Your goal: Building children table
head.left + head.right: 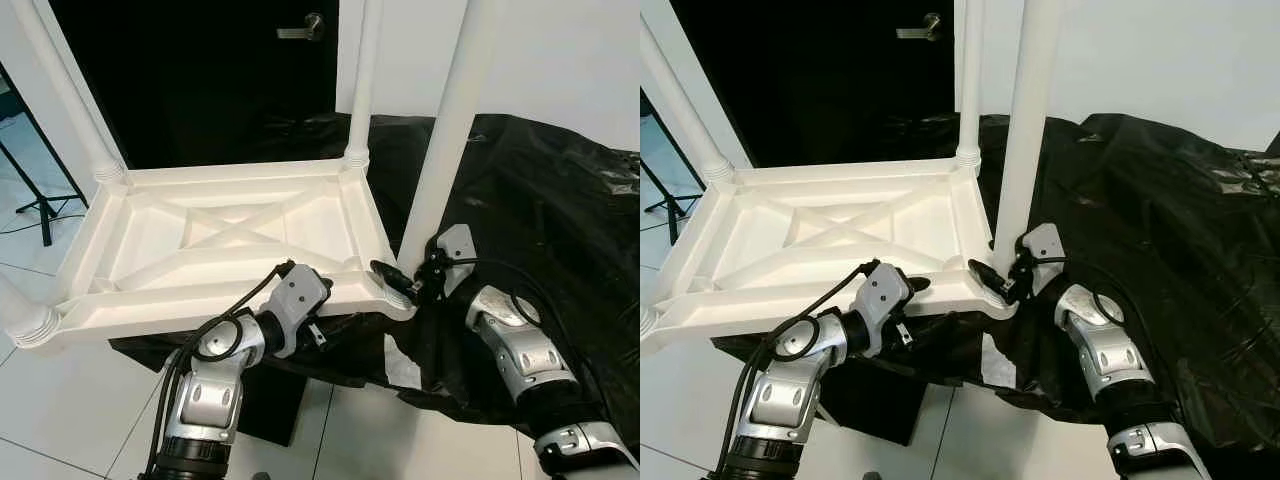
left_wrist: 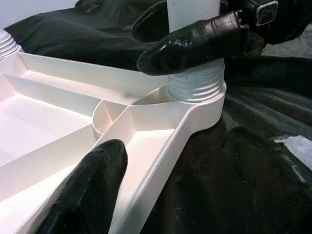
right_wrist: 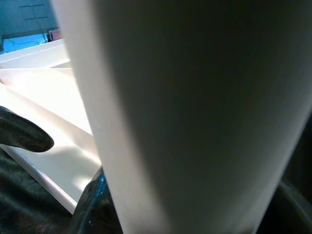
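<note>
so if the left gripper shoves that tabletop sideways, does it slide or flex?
The tabletop looks like ribbed moulded plastic, so probably stiff and light for its size. It lies upside down on a glossy black sheet, so it would likely slide, perhaps bunching the sheet. The tall legs standing up may make it tippy.

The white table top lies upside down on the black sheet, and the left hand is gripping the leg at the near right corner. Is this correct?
Not quite: the right hand grips that leg, as the left eye view shows. The left hand rests at the near edge of the upside-down table top on the black sheet.
</note>
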Available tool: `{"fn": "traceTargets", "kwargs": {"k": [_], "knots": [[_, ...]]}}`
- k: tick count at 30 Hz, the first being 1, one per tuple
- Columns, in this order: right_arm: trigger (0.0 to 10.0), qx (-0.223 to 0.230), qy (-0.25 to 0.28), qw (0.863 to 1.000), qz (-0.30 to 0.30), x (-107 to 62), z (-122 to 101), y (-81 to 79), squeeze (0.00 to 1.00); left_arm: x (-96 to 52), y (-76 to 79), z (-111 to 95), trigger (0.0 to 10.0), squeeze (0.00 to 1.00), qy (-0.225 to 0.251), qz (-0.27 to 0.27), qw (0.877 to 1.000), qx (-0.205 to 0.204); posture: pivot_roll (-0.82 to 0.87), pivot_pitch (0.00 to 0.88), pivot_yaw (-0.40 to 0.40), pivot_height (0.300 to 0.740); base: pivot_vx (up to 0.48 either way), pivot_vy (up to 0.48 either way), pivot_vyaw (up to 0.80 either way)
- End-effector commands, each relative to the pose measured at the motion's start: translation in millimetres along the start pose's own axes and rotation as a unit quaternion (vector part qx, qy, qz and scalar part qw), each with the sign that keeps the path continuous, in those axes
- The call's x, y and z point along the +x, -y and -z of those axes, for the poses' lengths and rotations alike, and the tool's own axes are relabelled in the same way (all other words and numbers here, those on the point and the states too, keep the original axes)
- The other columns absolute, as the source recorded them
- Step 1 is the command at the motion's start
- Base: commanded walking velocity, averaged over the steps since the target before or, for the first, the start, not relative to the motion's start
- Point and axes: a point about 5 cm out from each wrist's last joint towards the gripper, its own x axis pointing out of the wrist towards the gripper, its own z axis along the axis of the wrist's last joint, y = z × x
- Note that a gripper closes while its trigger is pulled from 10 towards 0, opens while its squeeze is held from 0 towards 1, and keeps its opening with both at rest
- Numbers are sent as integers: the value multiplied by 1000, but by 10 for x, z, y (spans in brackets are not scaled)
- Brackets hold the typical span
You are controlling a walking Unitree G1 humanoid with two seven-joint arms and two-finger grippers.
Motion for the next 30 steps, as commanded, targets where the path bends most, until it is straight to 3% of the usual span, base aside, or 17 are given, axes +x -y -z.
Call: {"fn": "traceTargets", "kwargs": {"k": [1,2,4,5,9,11,14,16,23,27,30], "knots": [[0,-5,-37,999,15,-55,119,36,0,-21,-72,-11,10000,0,-1,-84,996,8,45,0,-30,740,0,0,0],[0,-5,-37,999,15,-55,119,36,0,-21,-72,-11,10000,0,-1,-84,996,8,45,0,-30,740,0,0,0],[4627,0,-45,998,52,-69,146,54,0,-10,-80,0,10000,0,-5,-92,996,8,45,0,-31,740,0,0,0],[10000,-2,-46,997,66,-74,153,54,0,-7,-84,5,10000,0,-7,-95,995,7,45,0,-31,740,0,0,0],[10000,21,-47,991,122,-96,190,3,0,-8,-94,13,10000,0,-8,-98,995,6,41,0,-29,740,0,0,0],[10000,21,-47,991,122,-96,190,3,0,-8,-94,13,10000,0,-8,-98,995,6,41,0,-29,740,0,0,0],[10000,40,-54,978,195,-127,218,-87,0,-7,-61,31,10000,0,-10,-92,996,1,33,0,-20,740,0,0,0],[10000,44,-54,975,211,-123,214,-129,0,-7,-50,33,10000,0,-10,-90,996,0,29,0,-17,740,0,0,0],[10000,64,-45,965,251,-31,156,-262,0,-8,-48,29,10000,0,-9,-88,996,1,30,0,-21,740,0,0,0],[10000,78,-30,947,310,40,50,-343,0,-23,-63,20,10000,0,-7,-94,996,-1,31,0,-23,740,0,0,0],[10000,79,-28,942,324,58,21,-361,0,-23,-62,18,10000,0,-7,-95,995,-1,32,0,-24,740,0,0,0]]}}
